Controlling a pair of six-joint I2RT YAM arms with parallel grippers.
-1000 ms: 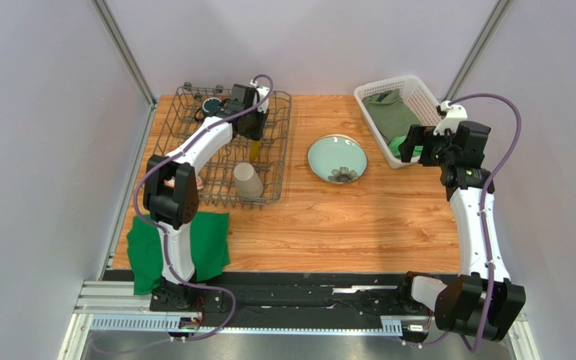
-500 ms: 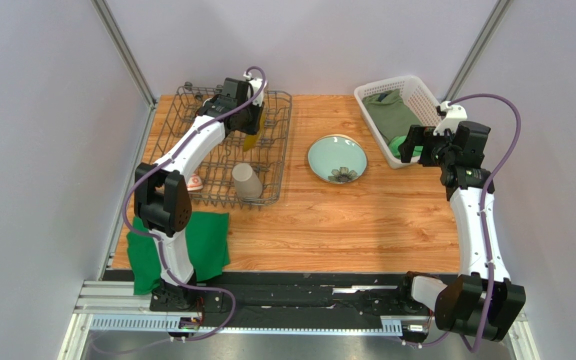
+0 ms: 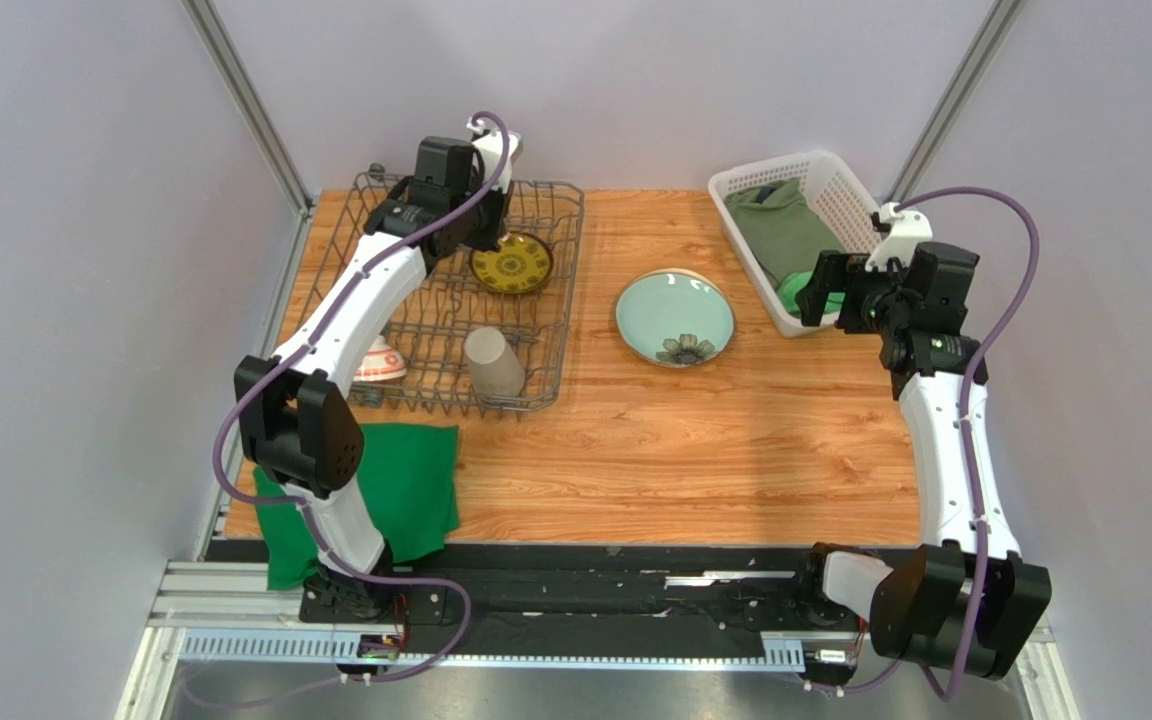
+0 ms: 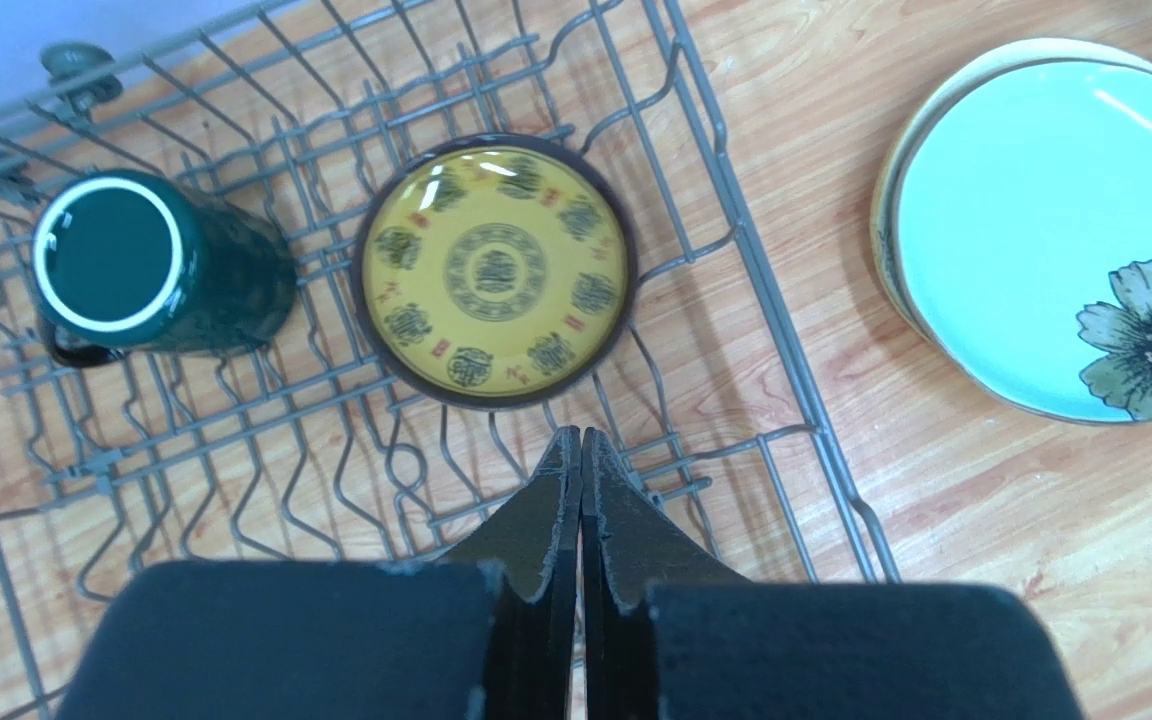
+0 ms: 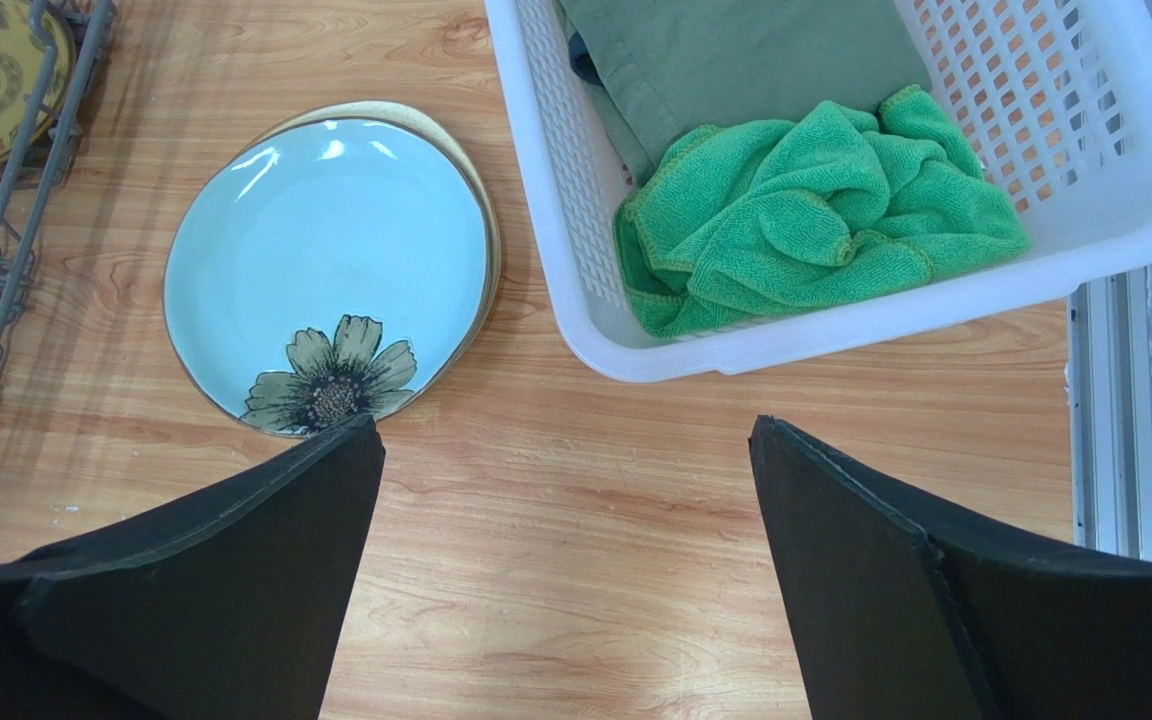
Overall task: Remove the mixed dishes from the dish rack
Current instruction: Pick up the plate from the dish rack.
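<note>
The dark grey wire dish rack (image 3: 330, 255) stands at the far left of the table. A yellow patterned plate (image 3: 512, 263) lies flat in its far right part. The plate (image 4: 494, 270) also shows in the left wrist view, next to a dark green mug (image 4: 147, 270). A beige cup (image 3: 495, 362) and a small red-and-white bowl (image 3: 381, 362) sit in the rack's near part. My left gripper (image 3: 473, 225) is shut and empty, raised above the rack; its tips (image 4: 579, 438) are just short of the yellow plate. A pale teal plate (image 3: 674, 317) lies on the table over a cream rim (image 5: 455, 150). My right gripper (image 3: 823, 293) is open and empty above the table.
A white lattice basket (image 3: 823, 177) with green cloths (image 5: 823, 210) stands at the far right. A green cloth (image 3: 387, 488) lies at the near left, in front of the rack. Rack wires (image 4: 778, 345) rise between the yellow plate and the teal plate.
My left gripper has risen off the yellow plate. The plate, tilted under the gripper before, now lies flat in the rack. The right arm is still.
</note>
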